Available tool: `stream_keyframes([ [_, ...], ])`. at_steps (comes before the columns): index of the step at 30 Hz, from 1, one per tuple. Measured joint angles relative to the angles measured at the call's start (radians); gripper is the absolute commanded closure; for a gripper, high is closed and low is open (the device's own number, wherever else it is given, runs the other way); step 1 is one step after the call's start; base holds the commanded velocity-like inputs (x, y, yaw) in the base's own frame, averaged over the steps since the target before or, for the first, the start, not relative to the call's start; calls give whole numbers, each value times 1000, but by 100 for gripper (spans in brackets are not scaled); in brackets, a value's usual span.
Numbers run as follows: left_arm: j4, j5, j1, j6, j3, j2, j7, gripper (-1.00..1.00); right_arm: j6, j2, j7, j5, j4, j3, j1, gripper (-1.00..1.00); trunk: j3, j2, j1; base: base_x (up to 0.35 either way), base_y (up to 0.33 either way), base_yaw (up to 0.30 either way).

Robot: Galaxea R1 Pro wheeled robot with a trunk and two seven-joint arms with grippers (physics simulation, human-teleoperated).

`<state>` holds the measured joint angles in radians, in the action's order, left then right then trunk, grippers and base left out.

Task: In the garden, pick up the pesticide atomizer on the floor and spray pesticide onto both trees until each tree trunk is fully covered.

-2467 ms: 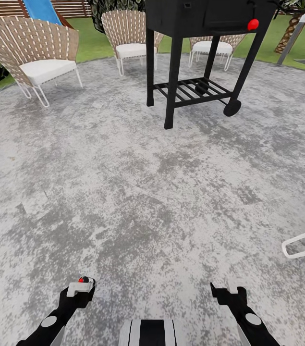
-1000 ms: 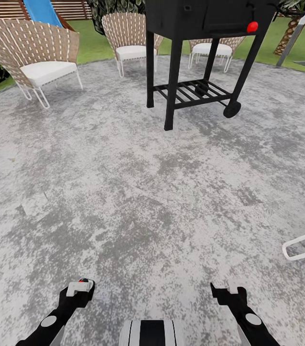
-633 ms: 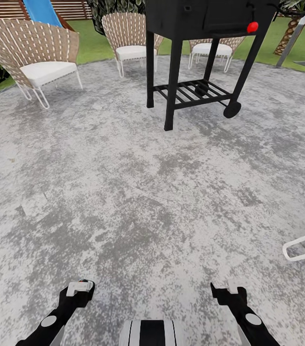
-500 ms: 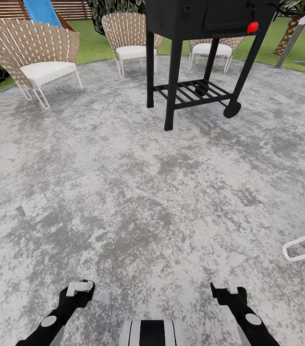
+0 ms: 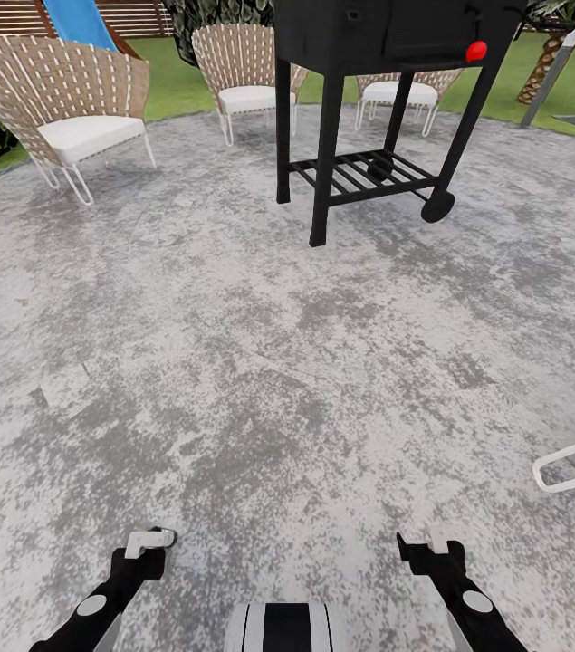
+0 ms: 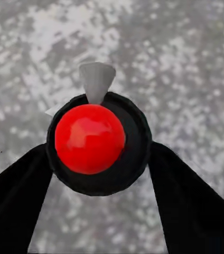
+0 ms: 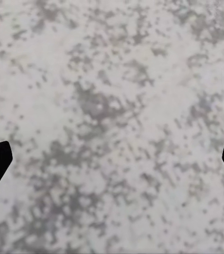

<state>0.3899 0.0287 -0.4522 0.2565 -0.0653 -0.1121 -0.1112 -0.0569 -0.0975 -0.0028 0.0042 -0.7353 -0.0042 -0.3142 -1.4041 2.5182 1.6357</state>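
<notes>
1. My left gripper [image 6: 99, 159] has its fingers closed around the pesticide atomizer [image 6: 91, 138]: red cap, black collar, grey nozzle, held low over the floor [image 5: 233, 362]. I judge pickup done.
2. Ahead stand a black grill [image 5: 387, 100] and wicker chairs [image 5: 61, 100]; lawn lies beyond.
3. My right gripper [image 5: 430, 551] holds nothing, fingers spread wide apart.
4. Remaining, I judge: reaching both trees and spraying each trunk.

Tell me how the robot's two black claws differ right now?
The left gripper has its black fingers closed around a black round atomizer with a red ball top and grey nozzle; the right gripper holds nothing. The left fingers sit close together, the right ones spread wide apart. Both hang low over the mottled grey paving.
</notes>
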Motion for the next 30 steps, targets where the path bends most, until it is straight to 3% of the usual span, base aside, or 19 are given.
stream_keyframes([
  [30, 6, 4, 0, 1, 0, 1, -1, 100, 0, 1, 0, 0, 2, 0, 0, -100, 0, 0, 0, 0, 0, 0],
])
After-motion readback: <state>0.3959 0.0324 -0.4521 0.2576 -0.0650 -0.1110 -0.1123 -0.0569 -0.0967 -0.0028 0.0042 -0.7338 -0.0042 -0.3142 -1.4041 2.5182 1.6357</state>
